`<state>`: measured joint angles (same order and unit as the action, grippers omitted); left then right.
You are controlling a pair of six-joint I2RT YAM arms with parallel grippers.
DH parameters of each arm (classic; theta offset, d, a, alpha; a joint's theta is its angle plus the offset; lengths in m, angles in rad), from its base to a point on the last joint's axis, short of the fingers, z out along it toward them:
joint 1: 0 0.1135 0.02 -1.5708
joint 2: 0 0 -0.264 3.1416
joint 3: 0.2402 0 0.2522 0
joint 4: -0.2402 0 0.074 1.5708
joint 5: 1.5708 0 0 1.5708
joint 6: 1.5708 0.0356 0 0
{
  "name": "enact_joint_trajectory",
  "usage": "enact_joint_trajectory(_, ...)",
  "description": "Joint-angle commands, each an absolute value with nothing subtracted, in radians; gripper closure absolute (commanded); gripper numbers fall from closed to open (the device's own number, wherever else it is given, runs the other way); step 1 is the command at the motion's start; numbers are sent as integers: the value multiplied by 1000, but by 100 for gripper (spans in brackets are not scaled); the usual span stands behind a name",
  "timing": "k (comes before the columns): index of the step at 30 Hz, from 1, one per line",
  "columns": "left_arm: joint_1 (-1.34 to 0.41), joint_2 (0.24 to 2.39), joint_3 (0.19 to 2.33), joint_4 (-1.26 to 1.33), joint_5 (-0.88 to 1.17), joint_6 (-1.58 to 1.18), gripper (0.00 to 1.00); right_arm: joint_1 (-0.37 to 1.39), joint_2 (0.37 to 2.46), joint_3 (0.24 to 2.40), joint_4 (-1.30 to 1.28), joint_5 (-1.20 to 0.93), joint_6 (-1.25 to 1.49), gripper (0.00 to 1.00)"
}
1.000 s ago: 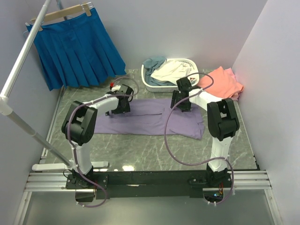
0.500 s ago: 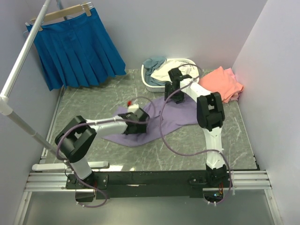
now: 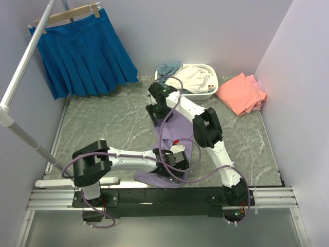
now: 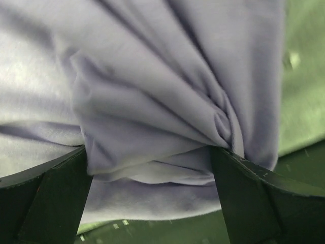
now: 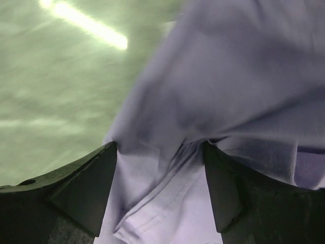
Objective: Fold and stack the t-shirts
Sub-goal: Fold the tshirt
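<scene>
A lavender t-shirt lies bunched in a narrow strip at the table's near middle. My left gripper stands at its near end, low over the table. In the left wrist view its jaws are wide apart, with gathered lavender cloth filling the gap. My right gripper stands at the strip's far end. Its jaws are also wide, and a stitched hem lies between the fingers. Coral-pink t-shirts lie piled at the back right.
A white lattice basket at the back holds a cream tee and a grey-blue one. A blue pleated skirt hangs on a hanger at the back left. A slanted metal rail crosses the left side. Walls close in both sides.
The shirt lay spread flat across the middle; now it is drawn into a strip. My left gripper swept from the back left to the near centre, and my right gripper swung leftward.
</scene>
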<state>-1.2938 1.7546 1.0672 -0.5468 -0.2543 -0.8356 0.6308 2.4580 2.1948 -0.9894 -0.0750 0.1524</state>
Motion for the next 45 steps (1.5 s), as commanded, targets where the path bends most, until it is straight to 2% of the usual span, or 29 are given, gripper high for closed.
enact_joint_trajectory(1, -1341, 1801, 1026, -646, 98, -917, 1, 660, 2543, 2262, -980, -236, 91, 24)
enact_joint_trajectory(6, -1335, 1787, 1097, -653, 103, -894, 0, 663, 2634, 2456, -1031, -374, 58, 20)
enact_joint_trajectory(8, -1316, 1776, 1120, -660, 66, -890, 1, 661, 2625, 2444, -1009, -471, 34, 20)
enact_joint_trajectory(10, -1289, 1770, 1137, -704, 5, -908, 0, 661, 2596, 2418, -953, -448, 31, 20)
enact_joint_trajectory(11, -1261, 1750, 1152, -713, 3, -910, 0, 661, 2535, 2351, -922, -399, 26, 20)
enact_joint_trajectory(16, -1171, 1640, 1235, -848, -309, -930, 1, 603, 2188, 2048, -625, -224, 67, 19)
enact_joint_trajectory(21, -1016, 1488, 1315, -830, -420, -848, 1, 500, 1991, 1856, -557, -118, 129, 18)
enact_joint_trajectory(25, -892, 1428, 1293, -651, -349, -718, 1, 451, 1889, 1741, -592, -11, 158, 18)
enact_joint_trajectory(28, -836, 1497, 1289, -532, -282, -654, 1, 430, 1843, 1657, -630, 85, 187, 18)
enact_joint_trajectory(37, -789, 1774, 1380, -292, -137, -551, 1, 420, 1677, 1323, -571, 51, 256, 18)
enact_joint_trajectory(45, -719, 1882, 1374, -155, -23, -529, 0, 422, 1582, 1131, -515, -27, 317, 18)
